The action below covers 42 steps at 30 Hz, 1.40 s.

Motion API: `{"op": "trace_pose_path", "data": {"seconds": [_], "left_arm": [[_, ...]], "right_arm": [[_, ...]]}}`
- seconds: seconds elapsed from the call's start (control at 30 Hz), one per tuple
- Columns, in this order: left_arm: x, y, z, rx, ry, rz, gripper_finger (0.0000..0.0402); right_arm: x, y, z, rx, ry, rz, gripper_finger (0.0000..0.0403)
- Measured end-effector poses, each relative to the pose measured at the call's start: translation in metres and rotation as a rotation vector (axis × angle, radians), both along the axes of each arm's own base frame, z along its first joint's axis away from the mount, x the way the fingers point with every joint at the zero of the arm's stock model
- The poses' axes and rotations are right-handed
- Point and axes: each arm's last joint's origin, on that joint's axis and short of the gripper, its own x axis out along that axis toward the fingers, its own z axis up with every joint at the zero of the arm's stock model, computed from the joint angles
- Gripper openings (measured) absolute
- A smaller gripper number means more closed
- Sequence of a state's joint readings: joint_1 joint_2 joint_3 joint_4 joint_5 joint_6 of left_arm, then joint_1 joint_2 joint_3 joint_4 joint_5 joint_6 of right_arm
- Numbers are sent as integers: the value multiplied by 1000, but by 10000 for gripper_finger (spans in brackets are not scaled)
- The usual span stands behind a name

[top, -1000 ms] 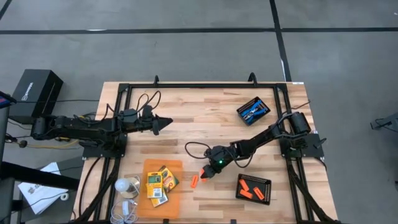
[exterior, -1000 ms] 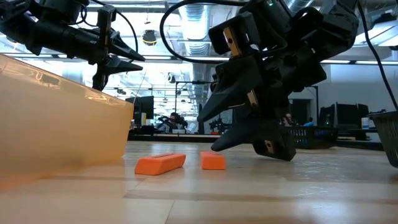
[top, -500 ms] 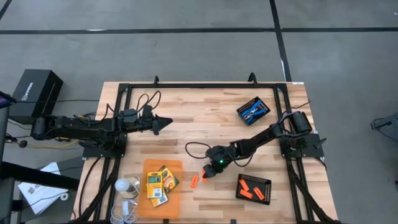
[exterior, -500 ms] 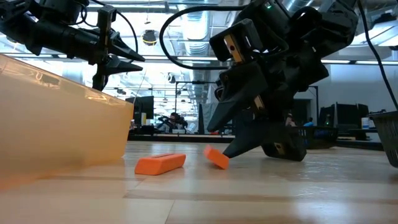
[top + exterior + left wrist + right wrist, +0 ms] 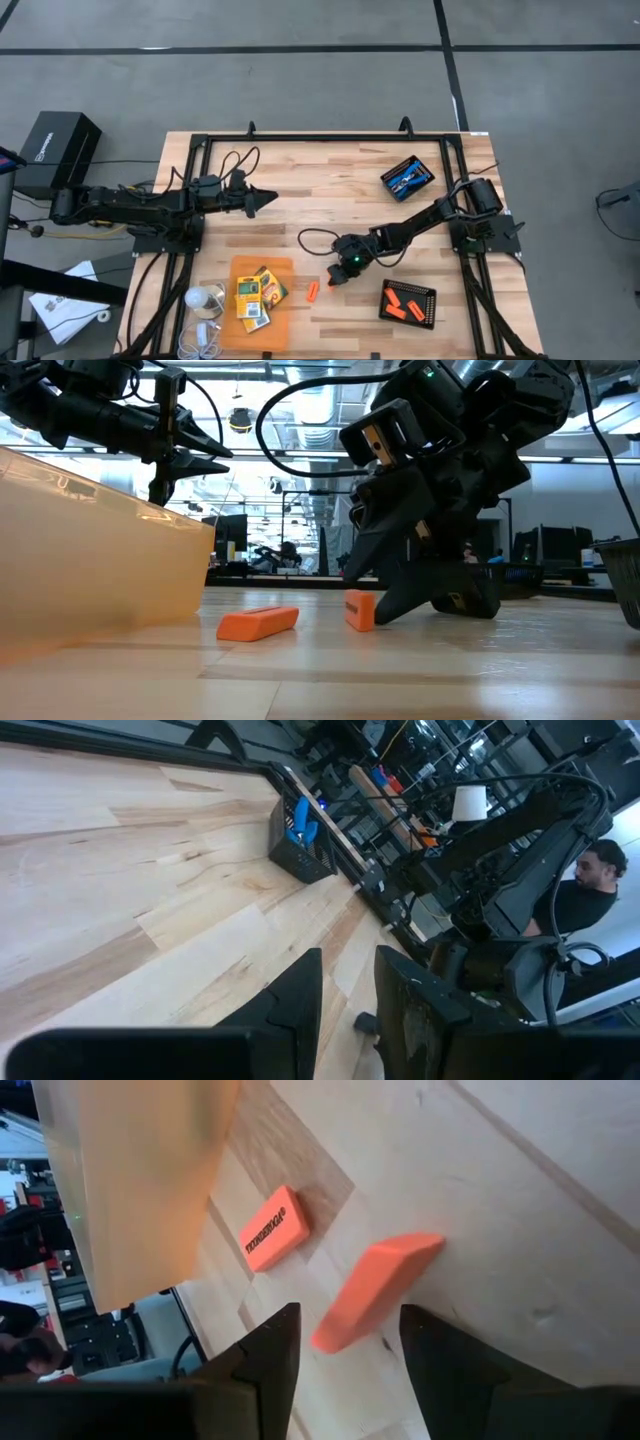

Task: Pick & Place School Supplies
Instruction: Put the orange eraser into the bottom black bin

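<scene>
In the right wrist view, a short orange wedge-ended stick is seen tipped up on one long narrow side between the right gripper's 2 dark fingers, which stand apart on either side of it without clearly pressing it; the stick is judged to be lined up in the gap so that a closing can pick it up; whether it is touched cannot be told. Just beyond it, a 2nd flat orange stick with dark lettering lies on the pale wooden table, beside the translucent orange rectangular sheet on which the small yellow-and-green crayon boxes are laid. Nearer the right arm's base, a black mesh tray already holding orange sticks is judged the likely destination. Farthest off, the left gripper is held above the table, its fingers narrowly parted on nothing, apparently parked clear.
</scene>
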<state>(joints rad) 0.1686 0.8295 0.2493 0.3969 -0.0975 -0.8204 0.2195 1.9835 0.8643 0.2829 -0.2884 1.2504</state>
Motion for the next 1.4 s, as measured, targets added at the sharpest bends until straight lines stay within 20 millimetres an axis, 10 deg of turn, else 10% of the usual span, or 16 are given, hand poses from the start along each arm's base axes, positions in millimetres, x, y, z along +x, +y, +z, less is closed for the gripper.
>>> {"op": "trace_pose_path", "data": {"seconds": [1.03, 1.4], "left_arm": [[1, -1, 2, -5, -17, -43, 90], [1, -1, 3, -3, -28, -42, 90]], "right_arm": [[-4, -17, 18, 39, 85, -47, 175], [-19, -57, 50, -51, 108, -62, 176]]}}
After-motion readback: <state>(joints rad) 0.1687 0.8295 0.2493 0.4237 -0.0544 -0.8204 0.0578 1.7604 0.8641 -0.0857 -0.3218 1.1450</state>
